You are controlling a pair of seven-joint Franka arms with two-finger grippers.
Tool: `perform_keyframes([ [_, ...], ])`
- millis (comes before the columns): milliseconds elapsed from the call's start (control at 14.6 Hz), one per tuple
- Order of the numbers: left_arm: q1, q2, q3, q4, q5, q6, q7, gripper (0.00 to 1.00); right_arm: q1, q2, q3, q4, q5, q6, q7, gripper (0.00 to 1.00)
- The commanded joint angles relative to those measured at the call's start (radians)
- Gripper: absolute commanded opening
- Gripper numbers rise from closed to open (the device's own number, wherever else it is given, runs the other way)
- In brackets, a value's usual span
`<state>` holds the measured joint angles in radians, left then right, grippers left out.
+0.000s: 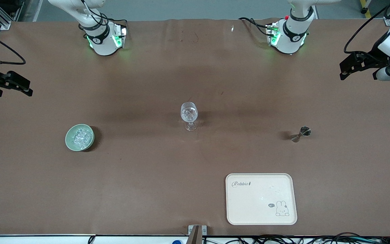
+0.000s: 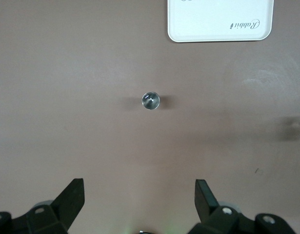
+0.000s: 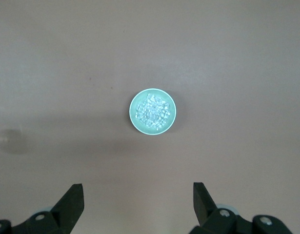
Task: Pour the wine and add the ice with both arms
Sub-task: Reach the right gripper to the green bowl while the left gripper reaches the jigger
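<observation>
End effectors both wide open and empty: left end effector (image 2: 140,195) hangs high over the counter (image 1: 147,189) at the left arm's end, with the metal jigger (image 2: 150,101) in its wrist view, well clear of the fingers; right end effector (image 3: 137,197) hangs high at the right arm's end, looking down on the green bowl (image 3: 152,111), also well clear. Both arms look parked or waiting, nothing gripped. Ice (image 1: 82,136) sits heaped in that bowl, which stands on the counter toward the right arm's end, slightly nearer the front camera than the stemmed glass (image 1: 189,115). Glass stands upright mid-counter, between bowl and jigger; something glittery shows in its bowl, could be a cube or two or just reflections, can't tell, and no coloured liquid is visible. Jigger stands toward the left arm's end, roughly level with the green bowl. Rabbit-print tray (image 1: 261,199) lies nearest the front camera, bare apart from faint specks. No bottle in any view. My read: either very start or fully finished with arms retracted; the full ice bowl and no visible wine lean toward start, so pour and ice transfer both likely outstanding.
</observation>
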<state>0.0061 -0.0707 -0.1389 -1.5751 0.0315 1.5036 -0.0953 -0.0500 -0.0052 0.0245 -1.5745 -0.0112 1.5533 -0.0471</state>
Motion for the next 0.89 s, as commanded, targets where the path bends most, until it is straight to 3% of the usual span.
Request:
perform_keyframes([
  [0,0.009,-0.004,0.002,0.013,-0.011,-0.019,0.008,1.0,0.042,-0.013,-0.04,-0.015,0.013,-0.015,-0.008,0.99],
  [137,0.047,0.002,0.001,0.032,-0.018,-0.019,0.006,1.0,0.035,-0.013,-0.04,-0.015,0.014,-0.009,-0.01,0.99],
  [411,0.066,0.107,0.002,0.096,-0.002,-0.017,0.057,1.0,0.036,-0.013,-0.04,-0.016,0.014,0.007,-0.01,1.0],
  [822,0.224,0.247,0.001,0.093,-0.085,0.001,0.039,1.0,0.044,-0.013,-0.035,-0.041,0.017,0.037,-0.01,1.0],
])
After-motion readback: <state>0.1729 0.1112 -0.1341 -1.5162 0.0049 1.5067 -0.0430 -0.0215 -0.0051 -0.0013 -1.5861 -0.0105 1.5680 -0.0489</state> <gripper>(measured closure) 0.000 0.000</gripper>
